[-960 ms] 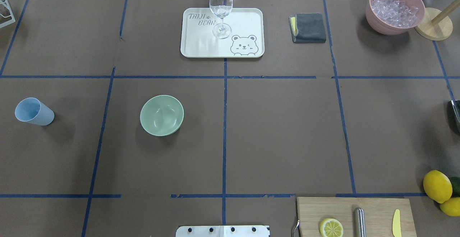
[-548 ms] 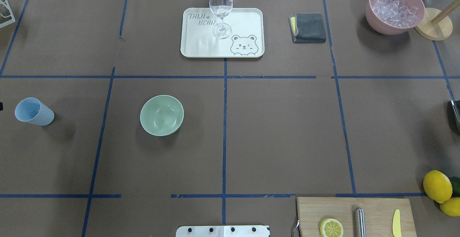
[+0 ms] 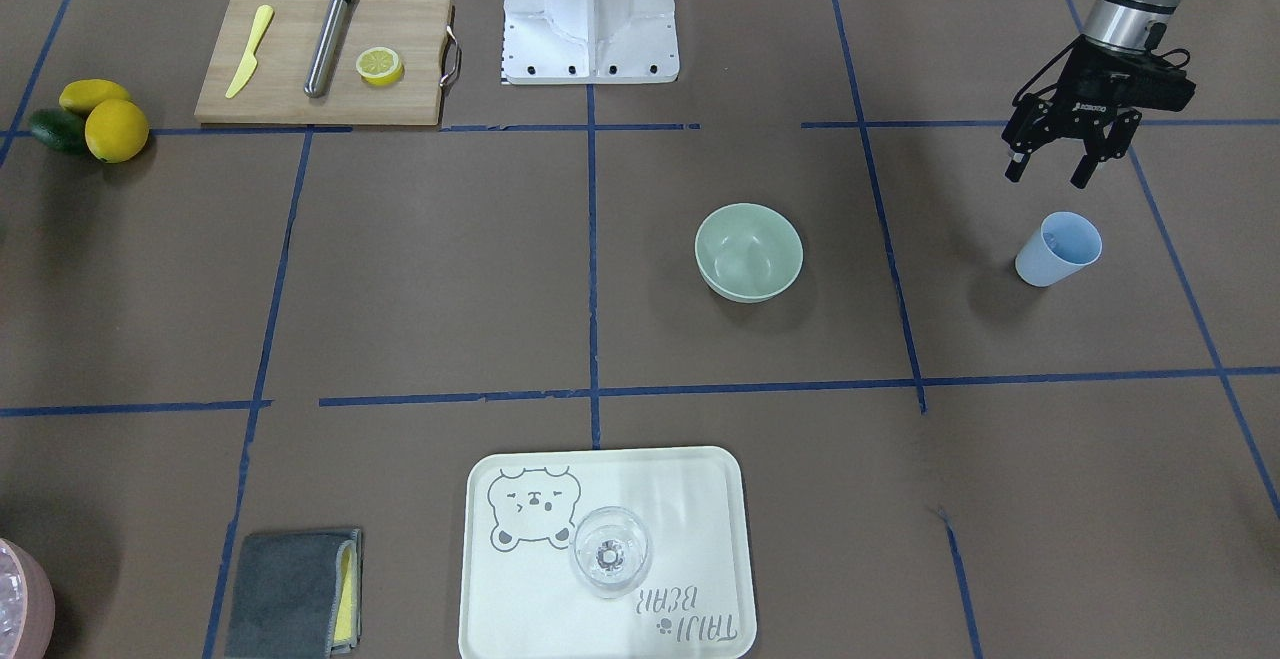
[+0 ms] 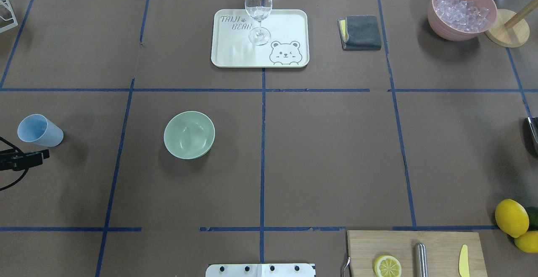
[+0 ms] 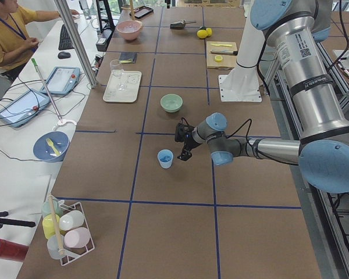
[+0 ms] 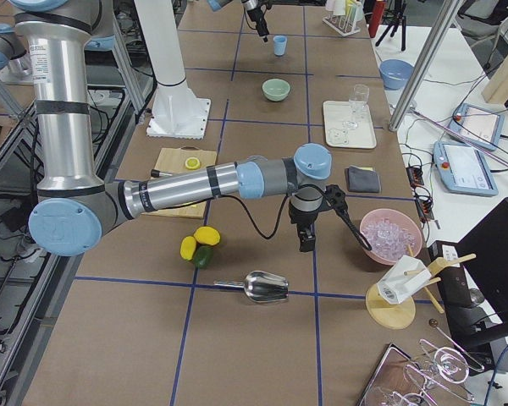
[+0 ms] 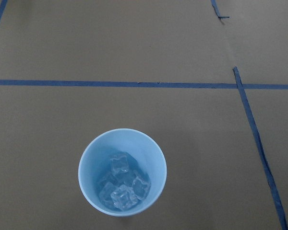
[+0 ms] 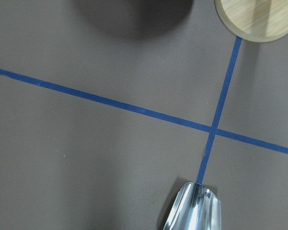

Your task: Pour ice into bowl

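Glassy ice cubes [image 7: 122, 184] sit in a smooth blue cup [image 7: 156, 163], well apart from the round sage-green bowl [image 3: 748, 251]. The left gripper [image 3: 1046, 177], fingers spread and empty, has newly arrived near the cup. The right gripper [image 6: 307, 237] is open, not clenched.

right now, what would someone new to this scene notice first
The left gripper hovers open beside the blue cup at the left end of the table, not touching it; the left wrist view shows the ice, a few small cubes, inside the cup. The sage-green bowl sits empty nearer the middle, and a pink bowl heaped with clear cubes stands at the far right corner.
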